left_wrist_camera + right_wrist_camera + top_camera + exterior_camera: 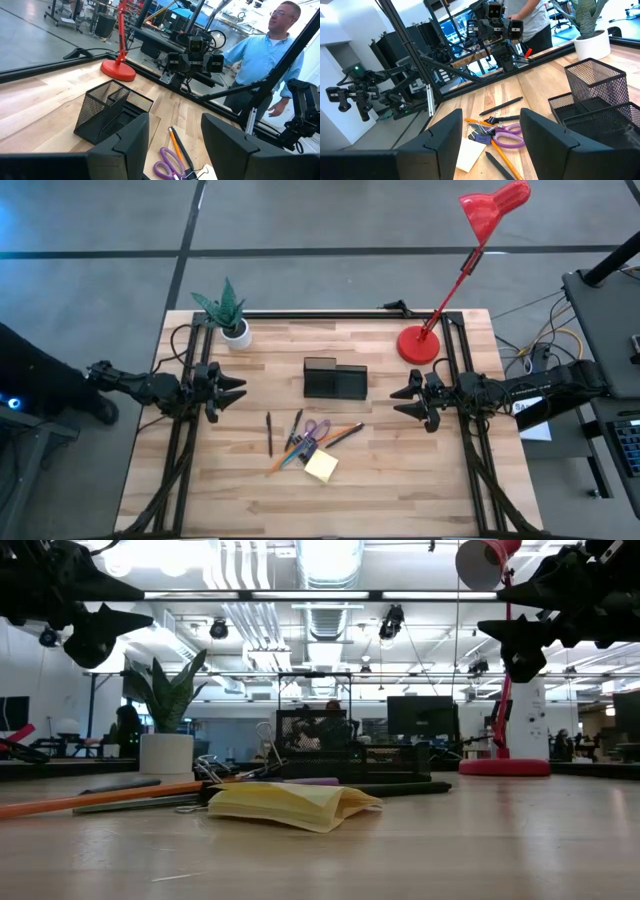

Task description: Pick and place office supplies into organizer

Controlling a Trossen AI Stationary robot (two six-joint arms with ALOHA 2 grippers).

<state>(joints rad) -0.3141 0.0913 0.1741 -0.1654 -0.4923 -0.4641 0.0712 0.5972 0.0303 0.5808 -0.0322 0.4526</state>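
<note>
Organizer (335, 379), a black wire-mesh tray, holds nothing visible, while pens, orange pencils, purple-handled scissors (316, 429) and yellow sticky pad (321, 466) lie just before it on the wooden surface (420, 470), both grippers (236, 389) (398, 398) flanking it with fingers spread.

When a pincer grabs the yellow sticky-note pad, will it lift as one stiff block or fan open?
The sticky-note pad probably fans: in the low view its top sheets already curl up from the stack. It looks thin and light, so a sideways push would likely slide it on the table. It touches the scissors, which might shift too.
</note>
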